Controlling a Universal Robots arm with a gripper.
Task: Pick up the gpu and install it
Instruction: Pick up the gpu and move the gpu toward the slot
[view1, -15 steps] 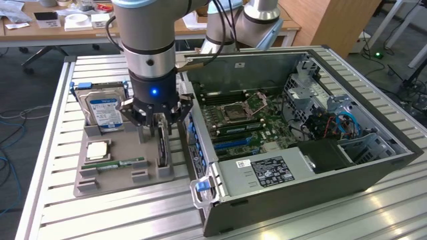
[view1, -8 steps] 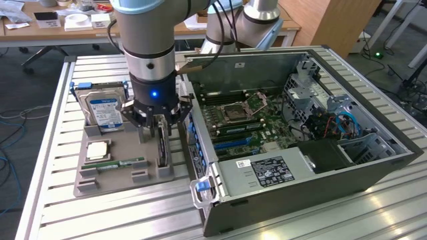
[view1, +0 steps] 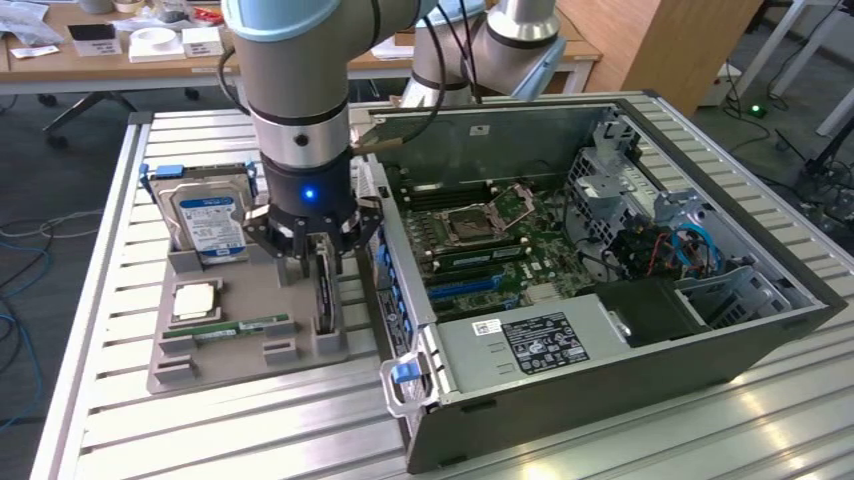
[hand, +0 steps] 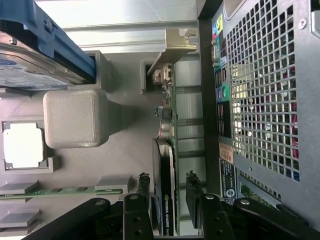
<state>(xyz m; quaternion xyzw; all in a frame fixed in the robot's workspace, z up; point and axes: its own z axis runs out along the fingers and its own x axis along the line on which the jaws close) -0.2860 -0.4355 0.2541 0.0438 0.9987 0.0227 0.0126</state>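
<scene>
Where pincer (hand: 168, 184) straddles it, gpu (hand: 164, 162) thin, black, edge-up.

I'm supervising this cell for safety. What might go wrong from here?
The open end effector straddles the thin black expansion card with silver bracket slightly off-centre: closing may tilt it in the grey plastic tray. The dark metal computer case stands close beside; lifting could snag the bracket.

robotics lab, slatted aluminium workbench (view1: 200, 430), opened pc tower (view1: 601, 405), cluttered wooden desks (view1: 80, 62) behind, cables (view1: 20, 255) on floor
</scene>
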